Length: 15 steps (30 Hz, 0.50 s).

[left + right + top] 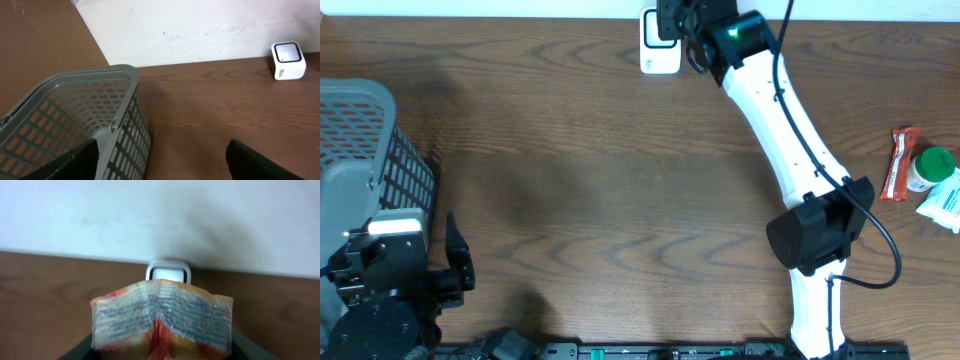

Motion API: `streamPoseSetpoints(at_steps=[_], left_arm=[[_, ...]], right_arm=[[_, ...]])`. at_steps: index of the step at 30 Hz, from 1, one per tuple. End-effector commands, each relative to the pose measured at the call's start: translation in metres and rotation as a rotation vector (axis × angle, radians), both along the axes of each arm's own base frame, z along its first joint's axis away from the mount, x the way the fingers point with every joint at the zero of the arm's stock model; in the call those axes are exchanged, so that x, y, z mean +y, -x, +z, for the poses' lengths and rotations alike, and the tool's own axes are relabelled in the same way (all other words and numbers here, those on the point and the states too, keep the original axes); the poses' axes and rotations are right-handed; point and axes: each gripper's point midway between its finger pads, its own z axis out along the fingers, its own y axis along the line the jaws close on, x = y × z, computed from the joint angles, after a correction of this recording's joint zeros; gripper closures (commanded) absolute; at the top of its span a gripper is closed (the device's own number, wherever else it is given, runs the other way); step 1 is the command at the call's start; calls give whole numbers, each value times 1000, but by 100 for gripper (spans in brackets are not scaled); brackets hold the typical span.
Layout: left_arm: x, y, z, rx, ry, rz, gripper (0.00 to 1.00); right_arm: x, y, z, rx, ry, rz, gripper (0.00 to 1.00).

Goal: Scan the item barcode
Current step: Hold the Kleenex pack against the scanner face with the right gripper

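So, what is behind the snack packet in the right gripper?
The white barcode scanner stands behind the snack packet, on the table by the wall. Only its top edge and window show; the packet covers its lower part.

An orange-red packet (161,317) lined with blue print is seen before the white scanner (168,273); the table (50,290) under the scanner is grained brown
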Motion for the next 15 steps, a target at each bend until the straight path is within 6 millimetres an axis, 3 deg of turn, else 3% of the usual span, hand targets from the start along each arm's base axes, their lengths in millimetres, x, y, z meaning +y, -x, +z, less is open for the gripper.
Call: streamPoseSetpoints(at_steps=[1,10,15], left_arm=[[2,2,1,-8,3,6,18],[2,2,1,-7,3,6,18],[2,2,1,-8,3,6,18]], right_arm=[[0,-9,-13,-31,39,-13,47],[8,-44,-26,-164,-16,-36,48],[13,-63,-51,-199,-21,-57,47]])
